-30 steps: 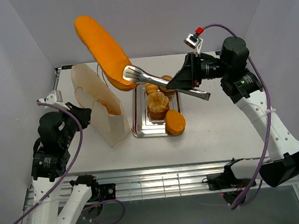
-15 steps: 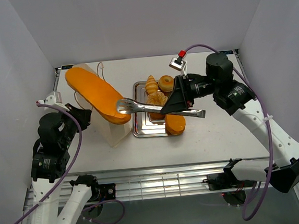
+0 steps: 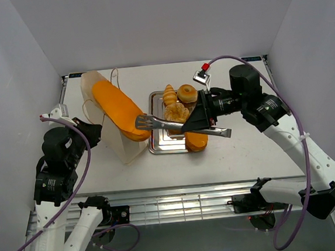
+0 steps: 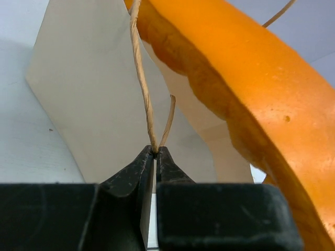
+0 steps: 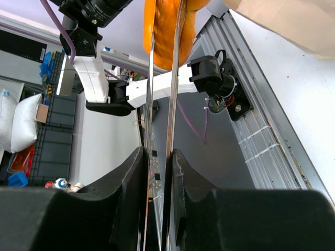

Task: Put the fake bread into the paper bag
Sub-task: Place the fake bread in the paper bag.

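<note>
At far left, my left gripper (image 3: 92,128) reaches toward the paper bag (image 3: 131,147). The overhead view does not show its hold. My left wrist camera does: the two fingers are closed tight on the thin cord handle (image 4: 140,78), which is pinched right at the tips of the left gripper (image 4: 156,152). Behind the cord is the pale wall of the paper bag (image 4: 94,78), and the long loaf (image 4: 235,89) fills the right of that view.

From above, the bag stands on the left part of the table (image 3: 252,153), with its open top facing up. One long loaf (image 3: 118,108) lies slanted across that opening, its far end over the bag's far end and its near end toward the tray. I cannot tell how deep it sits.

One pair of metal tongs (image 3: 173,124) grips the loaf's near end. My right gripper (image 3: 195,121) holds the tongs' handles. The right wrist view shows what the overhead does not: my fingers (image 5: 131,193) are squeezed in against both blades of the tongs (image 5: 151,104), leaving only a narrow gap, and the orange loaf (image 5: 167,26) is caught between the blade ends.

Right of the bag and just beside it, the silver tray (image 3: 158,150) holds the other breads. I count four clearly:
- a braided piece (image 3: 169,93) at the far edge
- a bagel (image 3: 186,93) beside it
- a ridged roll (image 3: 177,112) in the middle
- a round roll (image 3: 196,140) at the near right corner

The tongs cross over the middle ones, so more pieces may be hidden beneath.
</note>
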